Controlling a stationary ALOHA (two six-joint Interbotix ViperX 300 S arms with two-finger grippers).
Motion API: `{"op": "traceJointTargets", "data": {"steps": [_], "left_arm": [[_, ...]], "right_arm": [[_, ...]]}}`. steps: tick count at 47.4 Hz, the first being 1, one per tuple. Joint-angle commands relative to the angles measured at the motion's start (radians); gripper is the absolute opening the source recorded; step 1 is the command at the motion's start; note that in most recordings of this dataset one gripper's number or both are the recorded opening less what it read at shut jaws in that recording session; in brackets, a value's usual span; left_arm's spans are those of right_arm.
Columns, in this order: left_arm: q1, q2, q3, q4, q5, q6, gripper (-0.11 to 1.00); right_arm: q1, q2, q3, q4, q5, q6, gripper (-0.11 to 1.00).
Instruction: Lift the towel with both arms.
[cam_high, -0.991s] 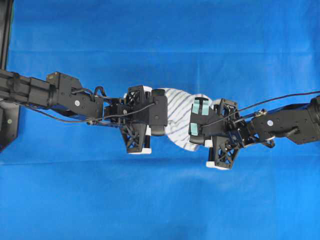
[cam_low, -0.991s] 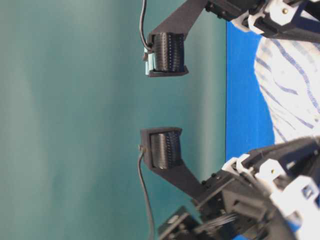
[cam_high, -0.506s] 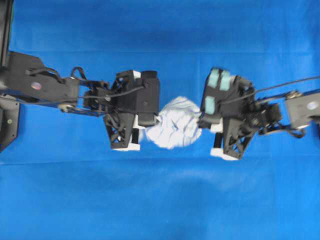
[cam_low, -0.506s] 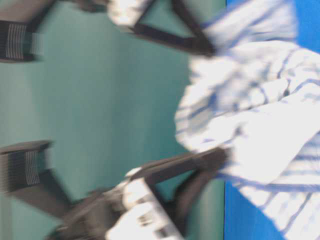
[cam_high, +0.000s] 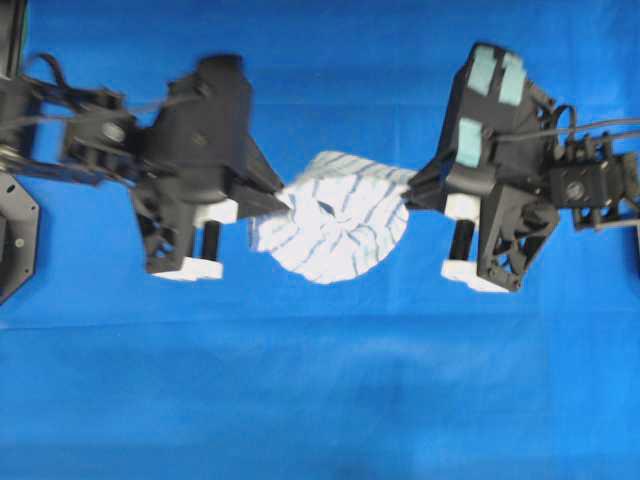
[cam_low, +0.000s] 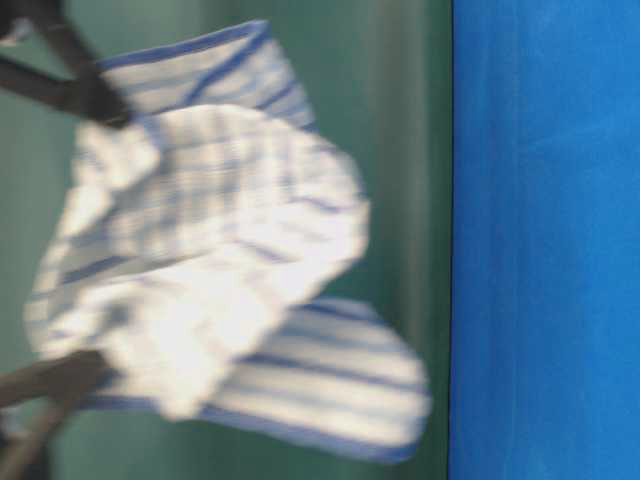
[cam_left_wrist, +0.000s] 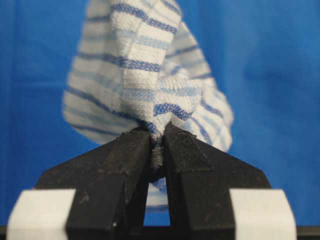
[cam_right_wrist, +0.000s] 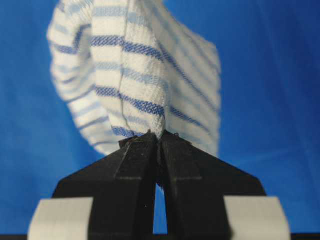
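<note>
Towel (cam_high: 335, 228) is pinched at opposite edges by left gripper (cam_left_wrist: 157, 145) & right gripper (cam_right_wrist: 158, 137), jaws nearly closed; light, limp cloth, sagging between, clear of counter (cam_high: 320, 400).

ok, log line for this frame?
phase: lift | left gripper: shut on towel | right gripper: shut on towel | towel: hanging between both, clear of blue tablecloth
</note>
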Motion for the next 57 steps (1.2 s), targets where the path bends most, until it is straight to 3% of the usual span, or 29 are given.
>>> {"op": "traceJointTargets", "data": {"steps": [1,16,39,42,49,54,57], "left_arm": [[0.003,-0.037,-0.063,0.003,0.026,0.000,0.05],[0.003,-0.080,-0.149,0.006,0.118,0.003,0.05],[0.006,-0.094,-0.137,0.008,0.106,0.005,0.06],[0.011,-0.101,-0.126,0.006,0.101,0.005,0.16],[0.014,-0.117,-0.109,0.006,0.087,0.005,0.59],[0.012,-0.133,-0.098,0.006,0.077,0.005,0.85],[0.012,-0.141,-0.092,0.008,0.067,0.005,0.84]], "right_arm": [[0.003,-0.021,-0.080,-0.006,0.021,-0.005,0.03],[0.003,-0.021,-0.224,-0.011,0.095,-0.037,0.03],[0.003,-0.018,-0.221,-0.011,0.092,-0.103,0.03],[0.005,-0.018,-0.218,-0.011,0.089,-0.114,0.03],[0.003,-0.018,-0.213,-0.011,0.083,-0.123,0.07],[0.003,-0.017,-0.213,-0.015,0.086,-0.123,0.40],[0.003,-0.017,-0.210,-0.028,0.087,-0.118,0.59]]}}
